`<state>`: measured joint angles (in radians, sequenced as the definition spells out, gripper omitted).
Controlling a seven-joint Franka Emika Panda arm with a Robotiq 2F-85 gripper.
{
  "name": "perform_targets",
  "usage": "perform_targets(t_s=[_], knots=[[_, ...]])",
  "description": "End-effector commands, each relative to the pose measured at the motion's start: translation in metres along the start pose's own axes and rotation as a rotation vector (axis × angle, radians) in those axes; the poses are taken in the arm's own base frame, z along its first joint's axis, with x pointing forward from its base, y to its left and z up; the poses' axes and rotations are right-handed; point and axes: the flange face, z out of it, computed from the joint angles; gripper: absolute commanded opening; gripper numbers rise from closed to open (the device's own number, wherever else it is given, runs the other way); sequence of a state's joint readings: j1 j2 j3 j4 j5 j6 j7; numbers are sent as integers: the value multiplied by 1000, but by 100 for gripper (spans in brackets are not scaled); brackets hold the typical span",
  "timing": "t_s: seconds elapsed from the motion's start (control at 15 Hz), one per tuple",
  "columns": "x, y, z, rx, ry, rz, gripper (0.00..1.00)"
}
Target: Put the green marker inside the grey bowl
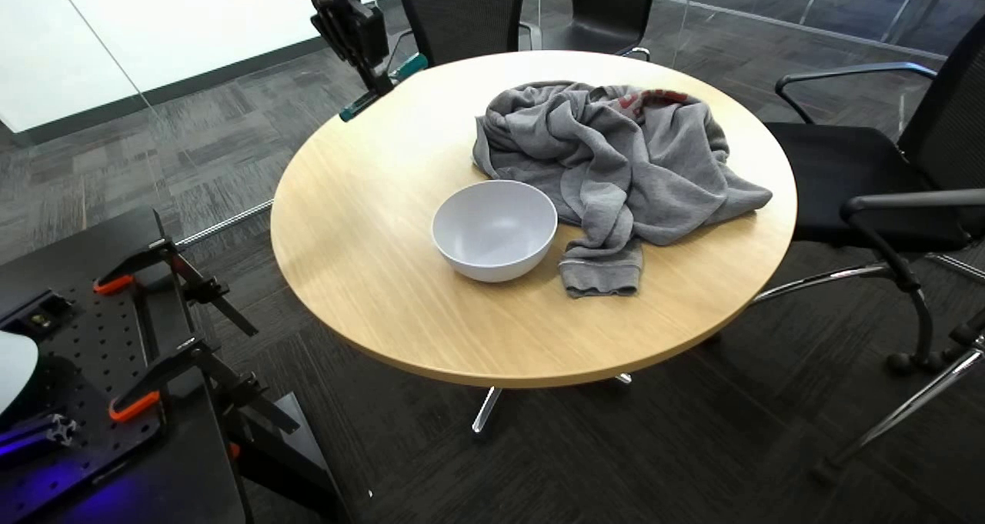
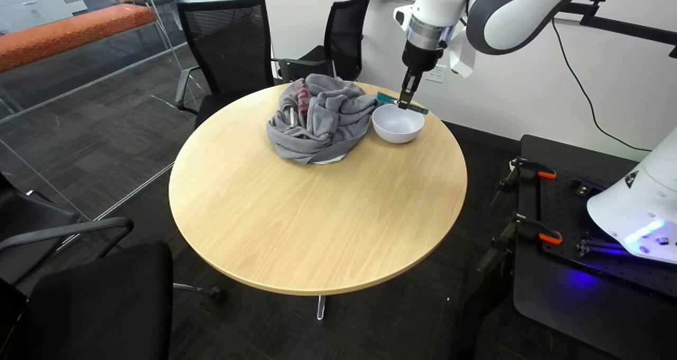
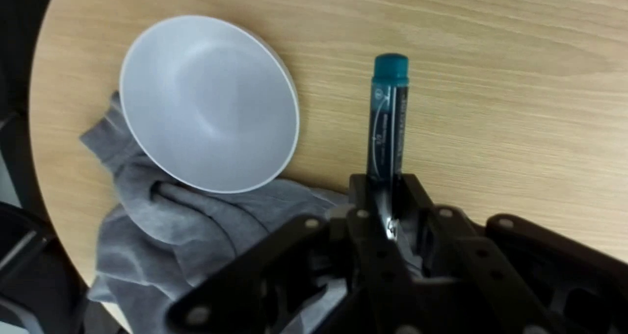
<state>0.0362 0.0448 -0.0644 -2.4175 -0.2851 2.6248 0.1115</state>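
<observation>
Claw (image 3: 385, 184): gripping the marker (image 3: 387, 123) near mid-length, likely for balance.
Marker: aloft, not above the bowl (image 3: 211, 103) yet, height presumably for clearance.
Bowl: mouth up on the table (image 3: 500, 138), ready to receive.

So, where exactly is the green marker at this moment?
The green marker is held by the gripper, clear of the table; in the wrist view it shows to the right of the grey bowl.

One gripper (image 3: 384, 191) is holding one marker (image 3: 387, 123) in its jaws; one bowl (image 3: 211, 106), one garment (image 1: 616, 162) and one round table (image 1: 346, 255) are resting lower than them; two clamps (image 1: 165, 372) are sitting well away.
</observation>
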Motion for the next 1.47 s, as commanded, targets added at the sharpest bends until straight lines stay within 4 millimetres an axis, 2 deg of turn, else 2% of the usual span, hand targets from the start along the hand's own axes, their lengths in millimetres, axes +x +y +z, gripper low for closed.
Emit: perform_targets(t_s=[0.0, 0.07, 0.13, 0.27, 0.4, 0.47, 1.4], knots=[[-32, 38, -14, -7, 0, 186, 5], [-39, 52, -15, -4, 9, 225, 5], [-21, 37, -5, -7, -8, 147, 19], [-31, 54, -7, -11, -9, 190, 19], [-34, 57, -9, -11, -8, 198, 19], [-34, 56, -9, -11, -7, 197, 5], [-1, 107, 46, -59, 9, 574, 5]])
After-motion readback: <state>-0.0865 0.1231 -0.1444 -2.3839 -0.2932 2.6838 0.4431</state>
